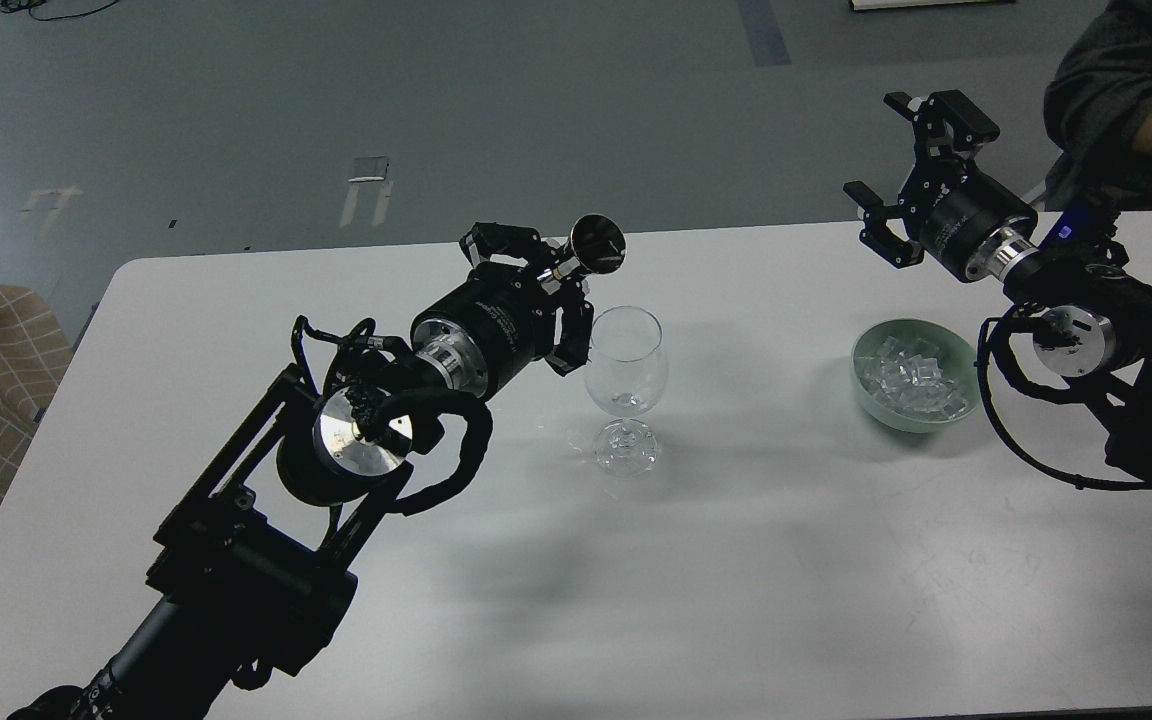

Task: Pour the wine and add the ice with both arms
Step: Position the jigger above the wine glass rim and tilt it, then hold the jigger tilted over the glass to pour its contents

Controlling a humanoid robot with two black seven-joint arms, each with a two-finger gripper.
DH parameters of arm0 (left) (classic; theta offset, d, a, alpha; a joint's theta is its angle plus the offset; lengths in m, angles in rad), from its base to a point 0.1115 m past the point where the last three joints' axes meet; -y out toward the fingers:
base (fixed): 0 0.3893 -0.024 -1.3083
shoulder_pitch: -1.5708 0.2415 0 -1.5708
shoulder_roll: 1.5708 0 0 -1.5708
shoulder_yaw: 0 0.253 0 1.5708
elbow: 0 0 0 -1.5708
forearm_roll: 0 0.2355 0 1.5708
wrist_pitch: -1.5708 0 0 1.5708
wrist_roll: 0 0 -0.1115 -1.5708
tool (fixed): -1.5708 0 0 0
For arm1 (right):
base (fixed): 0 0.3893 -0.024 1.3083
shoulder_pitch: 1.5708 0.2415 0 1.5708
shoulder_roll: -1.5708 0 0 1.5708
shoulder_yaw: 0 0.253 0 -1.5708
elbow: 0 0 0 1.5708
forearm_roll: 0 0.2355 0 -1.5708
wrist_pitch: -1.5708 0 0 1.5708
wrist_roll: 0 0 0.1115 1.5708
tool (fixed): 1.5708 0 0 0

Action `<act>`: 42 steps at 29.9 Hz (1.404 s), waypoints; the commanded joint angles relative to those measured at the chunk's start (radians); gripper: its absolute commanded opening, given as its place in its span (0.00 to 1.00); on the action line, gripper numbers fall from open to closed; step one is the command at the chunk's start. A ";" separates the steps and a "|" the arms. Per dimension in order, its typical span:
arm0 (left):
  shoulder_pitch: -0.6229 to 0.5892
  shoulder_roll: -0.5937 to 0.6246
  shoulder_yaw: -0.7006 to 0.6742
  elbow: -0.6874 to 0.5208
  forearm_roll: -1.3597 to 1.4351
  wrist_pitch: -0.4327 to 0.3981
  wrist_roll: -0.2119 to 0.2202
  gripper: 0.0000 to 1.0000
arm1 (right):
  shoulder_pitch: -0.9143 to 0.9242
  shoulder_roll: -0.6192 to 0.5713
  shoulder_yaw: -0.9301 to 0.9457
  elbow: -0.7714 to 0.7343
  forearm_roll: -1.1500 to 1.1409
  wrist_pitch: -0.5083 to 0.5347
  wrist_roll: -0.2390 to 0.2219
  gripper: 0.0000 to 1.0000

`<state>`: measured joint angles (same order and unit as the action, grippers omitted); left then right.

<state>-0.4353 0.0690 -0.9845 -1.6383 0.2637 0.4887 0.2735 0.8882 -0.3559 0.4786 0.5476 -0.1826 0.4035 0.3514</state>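
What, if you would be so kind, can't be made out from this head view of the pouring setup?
- Wine in the jigger: its cup interior looks dark, so the contents are hidden.
- Wine in the stemmed glass: too clear to tell any liquid.
- Left pincer: its own body hides the finger contact on the jigger.
- Person: cut off by the right edge.

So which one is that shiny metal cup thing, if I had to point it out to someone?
Start at the white table and find the clear stemmed glass near its middle. Just up and left of its rim, the left arm's fingers clamp a steel jigger. It is the only metal, hourglass-shaped piece; the glass and the green bowl stand on the table.
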 commanded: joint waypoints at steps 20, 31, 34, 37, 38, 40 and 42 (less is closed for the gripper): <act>0.000 0.005 0.000 0.000 0.089 0.000 -0.010 0.07 | 0.001 0.000 0.001 0.000 0.000 0.000 0.000 1.00; 0.001 0.003 0.000 0.000 0.143 -0.013 -0.013 0.08 | 0.001 0.002 0.001 0.000 0.000 0.000 0.000 1.00; 0.000 0.003 0.000 -0.002 0.152 -0.013 -0.014 0.08 | 0.001 0.002 0.001 0.002 0.002 0.000 0.000 1.00; 0.001 0.000 0.001 -0.003 0.181 -0.013 -0.014 0.08 | 0.001 0.002 0.001 0.002 0.000 0.000 0.000 1.00; 0.000 0.000 0.001 -0.003 0.183 -0.015 -0.014 0.08 | 0.001 0.002 0.001 0.002 0.000 0.000 0.000 1.00; 0.000 0.000 0.001 -0.003 0.184 -0.013 -0.016 0.08 | 0.001 0.002 0.001 0.002 0.000 0.000 0.000 1.00; 0.001 0.000 0.001 -0.003 0.189 -0.015 -0.016 0.08 | 0.001 0.002 0.001 0.002 0.000 0.000 0.000 1.00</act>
<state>-0.4348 0.0691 -0.9835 -1.6411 0.4469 0.4746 0.2584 0.8897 -0.3544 0.4802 0.5490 -0.1825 0.4034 0.3514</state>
